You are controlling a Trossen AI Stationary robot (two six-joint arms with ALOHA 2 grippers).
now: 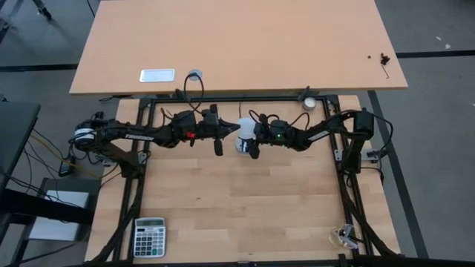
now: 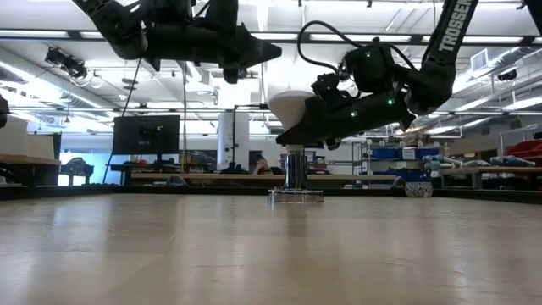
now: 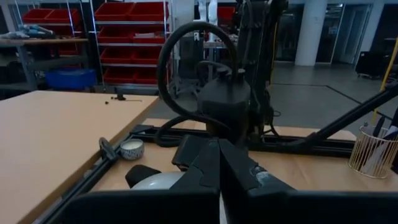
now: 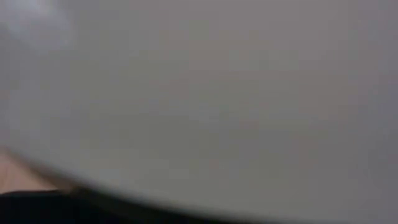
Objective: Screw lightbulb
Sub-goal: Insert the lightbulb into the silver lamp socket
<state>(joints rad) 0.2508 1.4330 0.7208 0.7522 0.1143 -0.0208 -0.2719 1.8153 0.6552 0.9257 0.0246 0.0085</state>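
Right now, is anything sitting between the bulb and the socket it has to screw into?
Nothing visible. In the low view the lightbulb, held in the right gripper, sits directly above the silver socket, with no object between them. The left gripper hangs shut higher up, to the side.

View from above. Just above frame centre, the left gripper (image 1: 231,127) and right gripper (image 1: 250,144) meet at the white lightbulb (image 1: 243,137); the right one grips it. A calculator (image 1: 149,237) lies at lower left, and a small round dish (image 1: 309,103) at upper right of centre.
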